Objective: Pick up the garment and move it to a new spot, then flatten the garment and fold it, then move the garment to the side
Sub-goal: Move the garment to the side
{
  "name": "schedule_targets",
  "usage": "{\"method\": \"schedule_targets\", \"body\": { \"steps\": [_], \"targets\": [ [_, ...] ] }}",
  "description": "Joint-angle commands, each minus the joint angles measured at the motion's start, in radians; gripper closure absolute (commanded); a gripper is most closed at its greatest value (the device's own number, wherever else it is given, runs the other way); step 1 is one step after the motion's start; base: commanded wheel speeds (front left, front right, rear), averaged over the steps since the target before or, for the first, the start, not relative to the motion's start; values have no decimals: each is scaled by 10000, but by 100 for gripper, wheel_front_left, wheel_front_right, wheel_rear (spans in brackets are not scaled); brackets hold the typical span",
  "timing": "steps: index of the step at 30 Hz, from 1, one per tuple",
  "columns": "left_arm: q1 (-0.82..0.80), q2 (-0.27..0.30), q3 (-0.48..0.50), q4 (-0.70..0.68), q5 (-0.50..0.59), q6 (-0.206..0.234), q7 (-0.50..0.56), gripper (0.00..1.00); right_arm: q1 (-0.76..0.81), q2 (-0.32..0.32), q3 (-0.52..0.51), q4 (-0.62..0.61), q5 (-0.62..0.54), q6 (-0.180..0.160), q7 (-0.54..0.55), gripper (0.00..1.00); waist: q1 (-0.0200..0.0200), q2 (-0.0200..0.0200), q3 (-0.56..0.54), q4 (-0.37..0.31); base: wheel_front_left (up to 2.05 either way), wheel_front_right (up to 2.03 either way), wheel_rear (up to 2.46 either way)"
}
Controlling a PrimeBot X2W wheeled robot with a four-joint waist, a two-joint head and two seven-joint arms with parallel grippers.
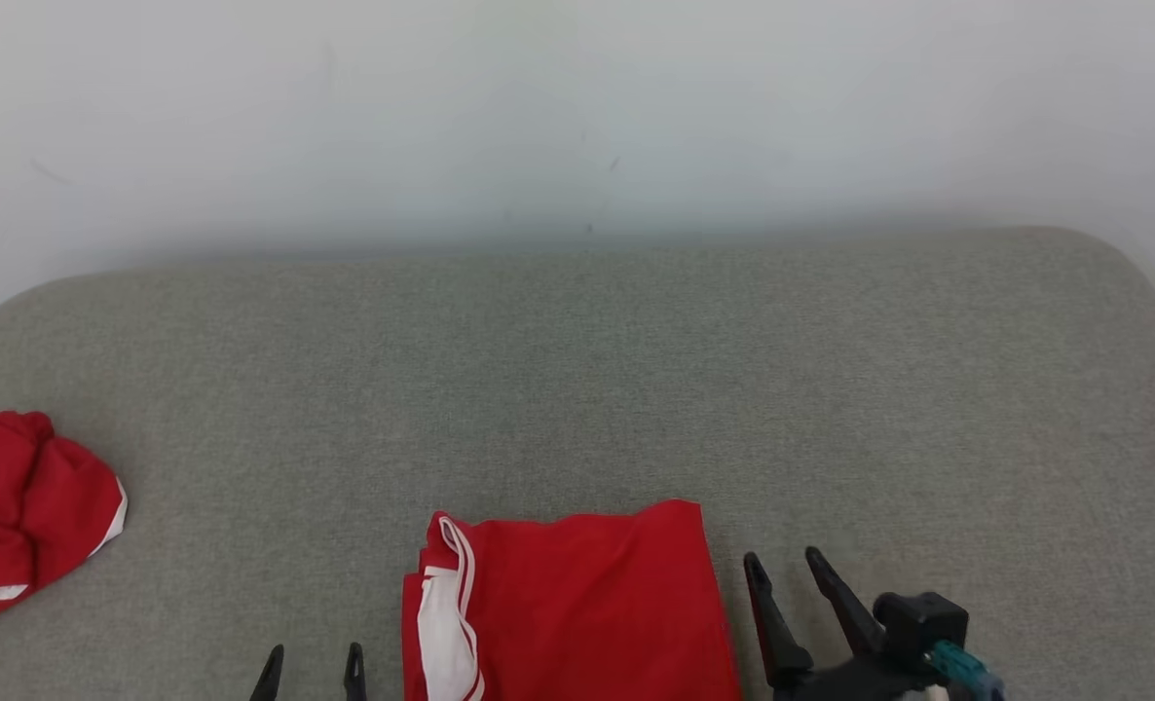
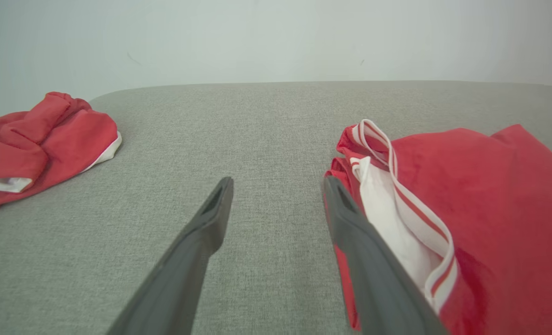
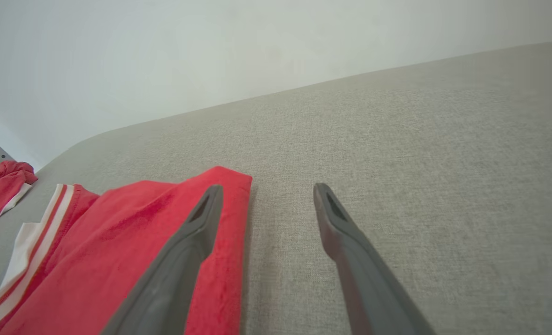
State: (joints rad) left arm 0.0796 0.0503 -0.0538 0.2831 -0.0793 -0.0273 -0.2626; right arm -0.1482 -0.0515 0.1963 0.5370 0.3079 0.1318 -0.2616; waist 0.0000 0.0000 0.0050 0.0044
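Pale wall (image 1: 577,97) behind, plain. Grey fabric-covered table (image 1: 577,370) with rounded corners takes up most of the head view.

The garment (image 1: 587,604) is red with white striped trim along its left edge. It lies fairly flat at the near edge of the table, roughly centred, and its lower part is cut off by the frame. A second red garment (image 1: 22,506) with a white hem sits bunched at the far left of the table, well apart from the first.

The right gripper (image 1: 783,555) is just beside the garment's right edge, fingers spread wide with nothing between them. In the right wrist view its left finger (image 3: 197,232) overlaps the red edge; contact can't be told.

The left gripper (image 1: 316,649) is just left of the trimmed edge, tips only at the bottom of the frame. It is also fully spread and empty. In the left wrist view its right finger (image 2: 350,223) sits over the white trim; contact is unclear there too.
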Motion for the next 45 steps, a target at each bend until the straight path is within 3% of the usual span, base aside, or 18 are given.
{"method": "schedule_targets", "body": {
  "steps": [1,9,19,20,21,22,32,45],
  "targets": [
    [-115,2,-36,25,61,-26,-29,0,-186,16,158,181,171,-25,-37,0,0,0,120,156,0,0,0],
    [-202,0,-109,98,-88,-19,-29,0,-1007,15,607,1349,636,-25,291,0,0,0,392,528,0,0,0],
    [-388,0,-197,60,-213,43,-29,0,-1704,17,1563,2420,2034,-25,1167,0,0,0,722,750,0,0,0],
    [-406,0,-222,60,-227,42,-29,0,-1751,18,1681,2485,2046,-25,1209,54,0,0,737,759,0,0,0],
    [-423,0,-249,61,-249,53,-29,0,-1772,17,1718,2477,2131,-25,1071,92,0,0,748,764,0,0,0],
    [-430,1,-272,61,-269,68,-29,0,-1815,17,1777,2555,2101,-25,1036,100,0,0,751,770,0,0,0],
    [-282,-2,-436,37,-280,6,-29,0,-2111,-15,1595,3250,1981,-26,461,100,0,0,544,283,0,0,0],
    [-447,1,-773,-118,-520,79,-29,0,-2143,-125,1636,3446,1930,-26,218,100,0,0,340,-2361,0,0,0]
  ]
}}
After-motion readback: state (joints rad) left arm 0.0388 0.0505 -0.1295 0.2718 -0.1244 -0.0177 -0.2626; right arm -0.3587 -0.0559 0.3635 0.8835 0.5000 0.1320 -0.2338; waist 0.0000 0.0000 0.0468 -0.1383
